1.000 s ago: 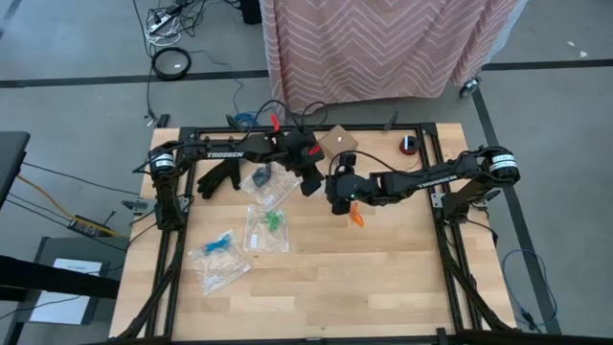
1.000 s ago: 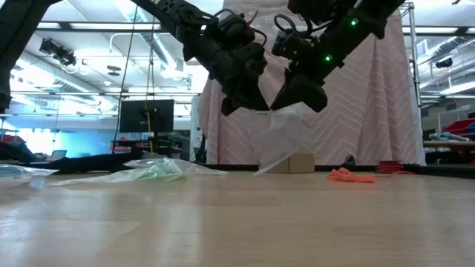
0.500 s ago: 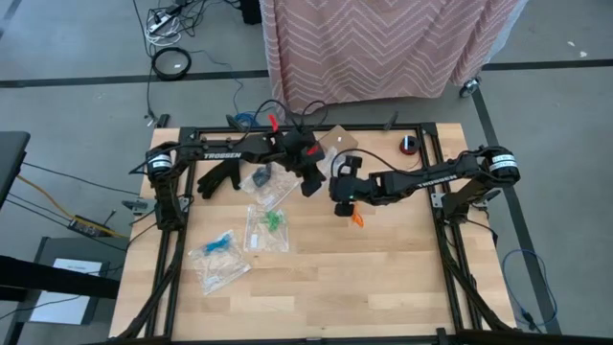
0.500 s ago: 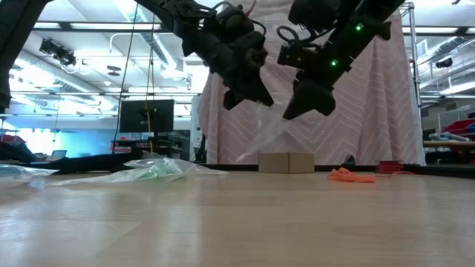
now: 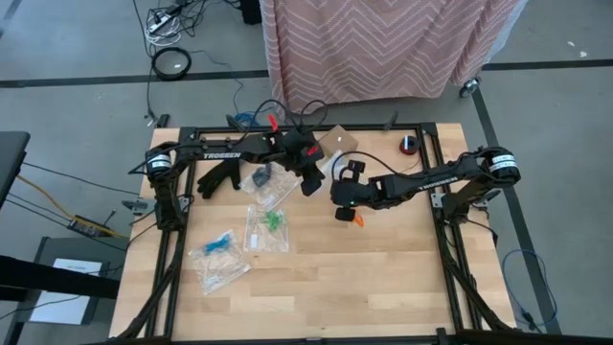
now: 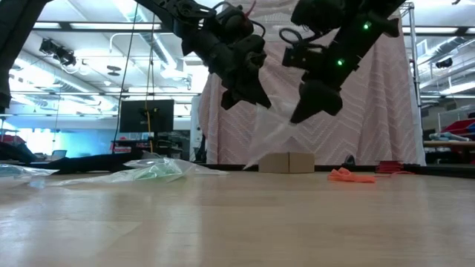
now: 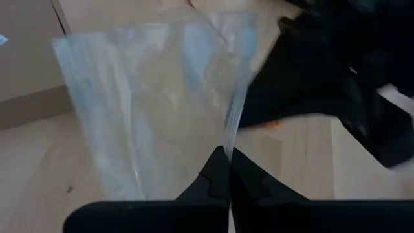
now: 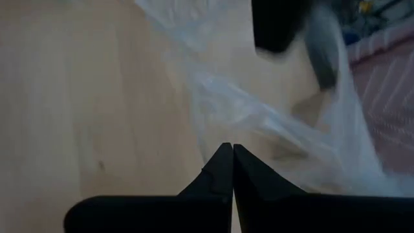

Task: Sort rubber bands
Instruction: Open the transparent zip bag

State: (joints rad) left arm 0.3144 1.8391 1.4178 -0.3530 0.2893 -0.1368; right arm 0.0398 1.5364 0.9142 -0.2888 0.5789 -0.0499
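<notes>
A clear plastic zip bag (image 6: 273, 132) hangs in the air between both grippers over the table's middle. My left gripper (image 5: 311, 184) is shut on its one side, and my right gripper (image 5: 342, 203) is shut on the other. A small heap of orange rubber bands (image 5: 356, 219) (image 6: 350, 176) lies on the table just beside the right gripper. Dark bands (image 5: 261, 177), green bands (image 5: 273, 219) and blue bands (image 5: 219, 243) lie in clear bags flat on the table's left half. My left gripper pinches the bag's edge (image 7: 230, 137) between its two shut fingers, coming down at a slant from the table's left; the bag spreads away from the tips, lifted. My right gripper pinches the bag's opposite edge (image 8: 213, 133) between its shut fingers, slanting down from the right; the film runs stretched toward the left gripper.
A small cardboard box (image 5: 337, 142) (image 6: 286, 162) stands at the far edge behind the grippers, with a red and black object (image 5: 409, 145) to its right. The bag (image 5: 226, 274) of blue bands lies near the left front. Bare wood shows on the near right part (image 5: 383, 278).
My right gripper has moved away from the left one, toward the table's right, and the left has risen a little. The bag, which hung crumpled with its lower part near the table, still hangs between the two grippers.
</notes>
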